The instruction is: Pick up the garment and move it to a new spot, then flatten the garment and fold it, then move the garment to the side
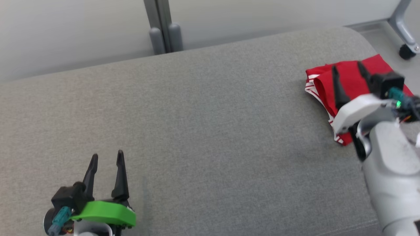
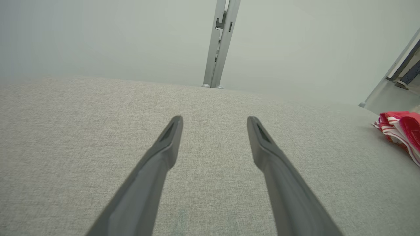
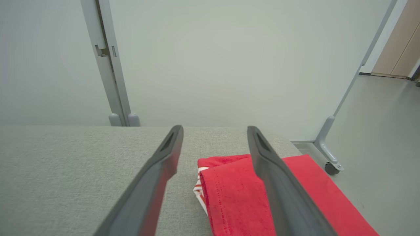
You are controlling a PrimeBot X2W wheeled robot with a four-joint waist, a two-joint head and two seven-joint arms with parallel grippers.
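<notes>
The red garment (image 1: 351, 83) with white stripes lies folded in a neat flat pile at about 3 o'clock on the desk (image 1: 210, 114), close to its round corner. The right gripper (image 1: 346, 65) hangs over the pile with its thin dark fingers (image 3: 164, 164) spread apart, holding nothing. The left gripper (image 1: 107, 154) sits at 7 o'clock, spread apart and empty too. I think the job is nearly done, so the right gripper should draw back and not catch the top fold. The garment looks soft and a bit fuzzy; the desk top is rough gray cloth
</notes>
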